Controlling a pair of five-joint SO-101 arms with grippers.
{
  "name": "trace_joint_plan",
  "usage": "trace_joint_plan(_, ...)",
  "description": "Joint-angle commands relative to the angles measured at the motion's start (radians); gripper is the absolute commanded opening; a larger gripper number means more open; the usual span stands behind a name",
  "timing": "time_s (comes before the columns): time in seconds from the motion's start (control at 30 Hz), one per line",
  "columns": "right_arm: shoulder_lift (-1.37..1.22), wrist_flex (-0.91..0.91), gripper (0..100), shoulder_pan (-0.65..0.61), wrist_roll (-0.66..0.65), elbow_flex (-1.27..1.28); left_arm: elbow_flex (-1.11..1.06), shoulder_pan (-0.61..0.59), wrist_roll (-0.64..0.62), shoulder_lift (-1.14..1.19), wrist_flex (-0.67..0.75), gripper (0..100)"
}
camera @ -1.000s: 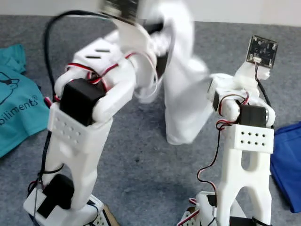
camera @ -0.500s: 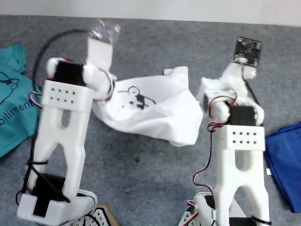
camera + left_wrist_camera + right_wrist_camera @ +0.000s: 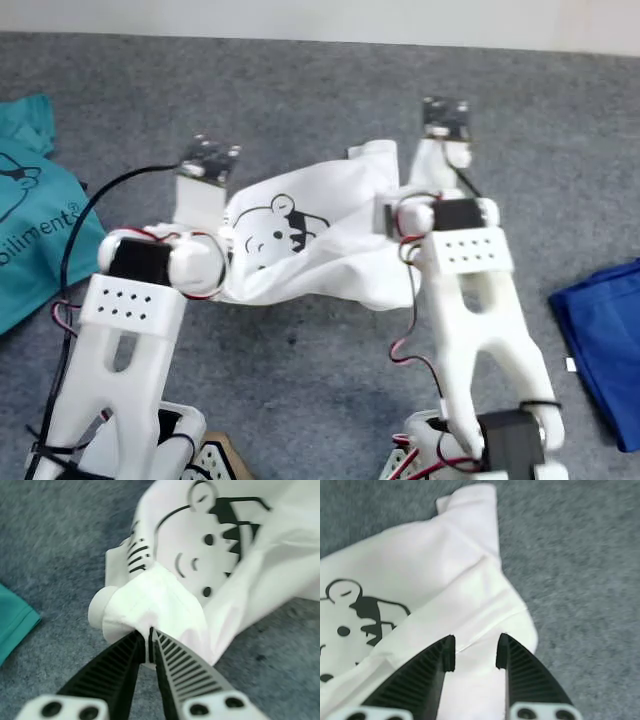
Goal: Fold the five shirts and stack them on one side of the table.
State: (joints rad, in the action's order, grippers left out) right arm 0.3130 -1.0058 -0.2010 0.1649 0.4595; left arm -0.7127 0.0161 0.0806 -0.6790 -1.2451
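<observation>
A white shirt (image 3: pixel 310 240) with a black bear print lies crumpled on the grey table between the two arms. In the left wrist view my left gripper (image 3: pixel 150 637) is shut on a bunched fold at the edge of the white shirt (image 3: pixel 200 560), beside the print. My right gripper (image 3: pixel 475 652) stands open just over the other end of the white shirt (image 3: pixel 420 565), its black fingers (image 3: pixel 440 660) either side of a crease. In the high view the left arm (image 3: pixel 150 265) is at the shirt's left side and the right arm (image 3: pixel 465 250) at its right.
A teal shirt (image 3: pixel 30 230) lies at the table's left edge, and its corner (image 3: pixel 12 625) shows in the left wrist view. A blue shirt (image 3: pixel 600 340) lies at the right edge. Bare grey table (image 3: pixel 300 90) stretches beyond the white shirt.
The white shirt hung in the air from the raised left arm; it has since come down and spread on the table. Both arms have lowered and moved to the left.
</observation>
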Motion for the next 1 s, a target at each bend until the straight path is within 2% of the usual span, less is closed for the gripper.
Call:
trace_joint_plan(0.0, -0.038, 0.019, 14.9, -0.054, 0.003, -0.084, -0.064, -0.077, -0.006, -0.012, 0.095, 1)
trace_joint_plan(0.17, -0.157, 0.019, 14.9, -0.110, 0.006, -0.194, -0.182, -0.130, -0.005, -0.010, 0.230, 1)
trace_joint_plan(0.4, -0.358, 0.028, 14.9, -0.137, 0.011, -0.346, -0.260, -0.130, -0.005, -0.008, 0.319, 1)
trace_joint_plan(0.63, -0.426, 0.024, 14.9, -0.160, 0.011, -0.364, -0.288, -0.130, -0.005, -0.002, 0.356, 1)
trace_joint_plan(0.97, -0.426, -0.104, 14.9, -0.186, 0.003, -0.372, -0.288, -0.130, -0.005, -0.002, 0.356, 1)
